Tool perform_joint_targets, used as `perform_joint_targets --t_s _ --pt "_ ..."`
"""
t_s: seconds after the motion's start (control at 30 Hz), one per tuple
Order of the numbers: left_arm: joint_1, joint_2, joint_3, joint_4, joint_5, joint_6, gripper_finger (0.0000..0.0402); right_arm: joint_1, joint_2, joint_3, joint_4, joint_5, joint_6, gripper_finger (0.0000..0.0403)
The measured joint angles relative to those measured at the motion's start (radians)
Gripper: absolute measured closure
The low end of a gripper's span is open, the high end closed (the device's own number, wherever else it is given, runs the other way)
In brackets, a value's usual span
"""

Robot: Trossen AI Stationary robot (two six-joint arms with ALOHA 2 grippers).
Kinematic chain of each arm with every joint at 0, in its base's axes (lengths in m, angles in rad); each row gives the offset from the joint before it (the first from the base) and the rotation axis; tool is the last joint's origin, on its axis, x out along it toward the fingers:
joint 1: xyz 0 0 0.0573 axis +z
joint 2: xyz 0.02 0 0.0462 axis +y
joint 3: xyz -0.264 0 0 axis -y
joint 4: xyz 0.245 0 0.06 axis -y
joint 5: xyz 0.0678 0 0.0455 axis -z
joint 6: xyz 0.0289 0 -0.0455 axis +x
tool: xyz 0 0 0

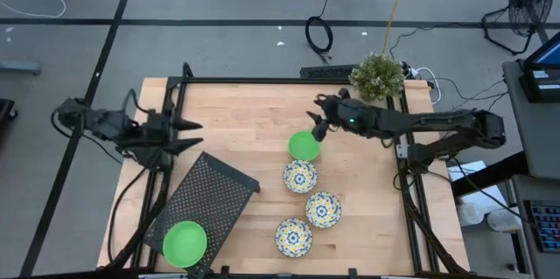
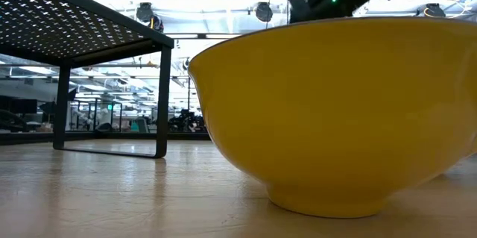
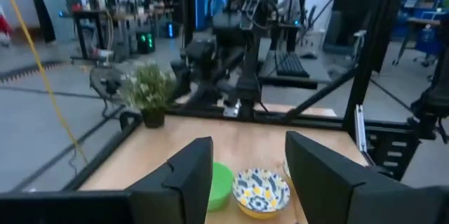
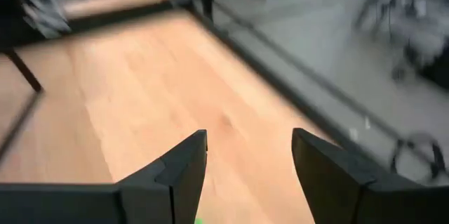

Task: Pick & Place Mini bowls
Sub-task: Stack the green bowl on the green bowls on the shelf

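My right gripper (image 1: 317, 127) moves unclenched, empty, high over the table near the green bowl (image 1: 304, 146) mid-table. Plastic, likely light, stiff, slick; I judge pinching its rim best. Left gripper (image 1: 194, 134) waits, released.

We find no writing, label, brand, number or sign that can be read in any of the views. The screens at the right edge of the overhead picture and in the room behind the desk are too small and blurred to read.
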Motion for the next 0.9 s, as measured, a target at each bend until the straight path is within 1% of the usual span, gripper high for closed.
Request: perform_joint_targets --t_s 0.13,0.2,0.37,0.53,0.67,0.8,0.87,0.9 --pt "0.000 -0.042 -0.013 -0.005 -0.051 0.014 0.0220 -0.006 0.074 0.033 -0.148 -0.002 0.109 0.0207" --pt "0.000 -0.045 -0.015 -0.005 -0.074 0.012 0.0220 -0.006 0.106 0.039 -0.163 -0.002 0.154 0.0207" --pt "0.000 -0.012 -0.017 -0.030 -0.075 0.010 0.0220 -0.006 0.140 0.040 -0.238 -0.033 0.288 0.0207" --pt "0.000 0.037 -0.017 -0.032 -0.075 0.011 0.0220 0.006 0.145 0.037 -0.392 -0.035 0.469 0.0206" --pt "0.000 0.082 -0.017 -0.021 -0.080 0.033 0.0220 0.043 0.159 0.001 -0.398 -0.045 0.558 0.0207" --pt "0.000 0.112 -0.017 0.013 -0.109 0.088 0.0220 0.058 0.176 -0.004 -0.361 -0.077 0.588 0.0207" --pt "0.000 0.123 -0.017 0.033 -0.119 0.103 0.0220 0.068 0.178 -0.007 -0.376 -0.074 0.602 0.0207" --pt "0.000 0.128 -0.017 0.040 -0.122 0.102 0.0220 0.074 0.188 -0.006 -0.356 -0.072 0.606 0.0207"
